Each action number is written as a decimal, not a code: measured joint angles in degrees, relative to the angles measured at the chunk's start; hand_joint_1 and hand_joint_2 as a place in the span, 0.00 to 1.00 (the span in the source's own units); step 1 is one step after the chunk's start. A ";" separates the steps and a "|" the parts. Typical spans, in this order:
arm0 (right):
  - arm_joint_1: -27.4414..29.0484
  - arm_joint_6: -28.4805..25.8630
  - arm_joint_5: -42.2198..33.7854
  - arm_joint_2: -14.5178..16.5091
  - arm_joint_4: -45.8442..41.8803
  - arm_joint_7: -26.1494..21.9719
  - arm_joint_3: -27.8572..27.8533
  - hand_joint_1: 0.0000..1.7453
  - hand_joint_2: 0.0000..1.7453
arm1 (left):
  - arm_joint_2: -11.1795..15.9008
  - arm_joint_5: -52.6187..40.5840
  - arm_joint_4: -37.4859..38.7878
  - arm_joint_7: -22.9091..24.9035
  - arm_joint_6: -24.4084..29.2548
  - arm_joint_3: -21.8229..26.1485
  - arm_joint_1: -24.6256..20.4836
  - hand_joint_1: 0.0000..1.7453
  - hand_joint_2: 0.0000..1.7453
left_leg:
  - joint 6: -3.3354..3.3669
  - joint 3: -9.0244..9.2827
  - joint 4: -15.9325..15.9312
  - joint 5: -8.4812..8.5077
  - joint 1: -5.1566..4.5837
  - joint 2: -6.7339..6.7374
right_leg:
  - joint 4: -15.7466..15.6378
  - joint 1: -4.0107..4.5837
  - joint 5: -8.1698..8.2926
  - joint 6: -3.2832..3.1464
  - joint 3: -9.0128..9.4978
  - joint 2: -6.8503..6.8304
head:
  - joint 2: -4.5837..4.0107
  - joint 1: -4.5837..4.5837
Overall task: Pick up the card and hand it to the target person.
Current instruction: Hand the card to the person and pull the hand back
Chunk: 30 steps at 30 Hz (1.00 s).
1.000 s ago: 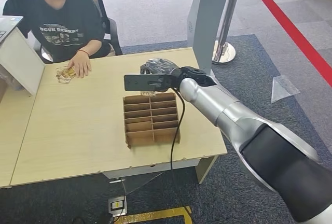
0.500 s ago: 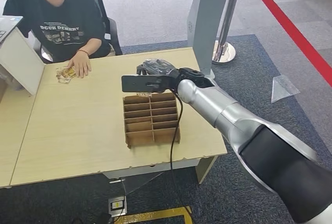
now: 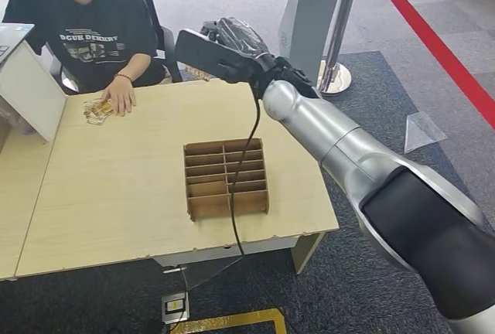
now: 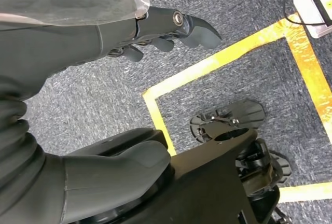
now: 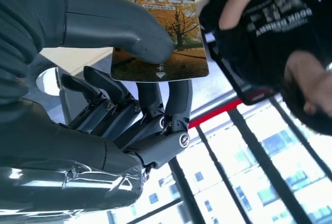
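My right robot hand (image 5: 129, 105) pinches the card (image 5: 162, 32) at its edge; thin, stiff, slick — keep pinch firm.

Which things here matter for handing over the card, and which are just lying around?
Part of the job:
card, pinched by the right hand
person seated at the table

Lying about:
cardboard divider tray
left hand, hanging over the floor
small pile under the person's hand
white board
stanchion base
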 joint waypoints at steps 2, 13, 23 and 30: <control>0.77 -3.94 -1.50 1.75 3.05 -0.99 -0.72 1.00 1.00 | -0.17 -0.08 -0.01 0.12 0.10 -0.13 -0.21 0.00 1.00 | 0.00 0.08 -0.06 0.01 0.01 0.03 | -0.06 0.01 0.02 -0.01 0.07 0.03 | 0.00 0.00; 3.74 -13.28 -11.71 9.02 16.27 -3.20 -6.17 1.00 1.00 | -0.65 -0.17 0.02 1.09 0.86 -0.73 0.24 0.00 1.00 | 0.00 0.22 -0.13 -0.01 0.02 0.10 | -0.11 0.02 0.01 -0.02 0.17 0.09 | 0.00 0.00; 2.52 -12.87 -13.51 9.11 17.53 -2.95 -6.05 1.00 1.00 | -0.84 0.15 0.02 1.15 0.90 -0.62 0.35 0.00 1.00 | 0.03 0.10 -0.04 -0.03 0.03 -0.03 | -0.05 0.03 -0.03 -0.01 0.13 -0.03 | 0.00 0.00; 2.69 -12.01 -13.08 8.68 18.21 -1.95 -4.97 1.00 1.00 | -1.03 0.41 0.00 0.72 0.91 -0.38 0.04 0.00 1.00 | 0.00 0.05 -0.04 0.01 0.02 -0.04 | -0.05 0.02 0.00 -0.02 0.07 -0.04 | 0.00 0.00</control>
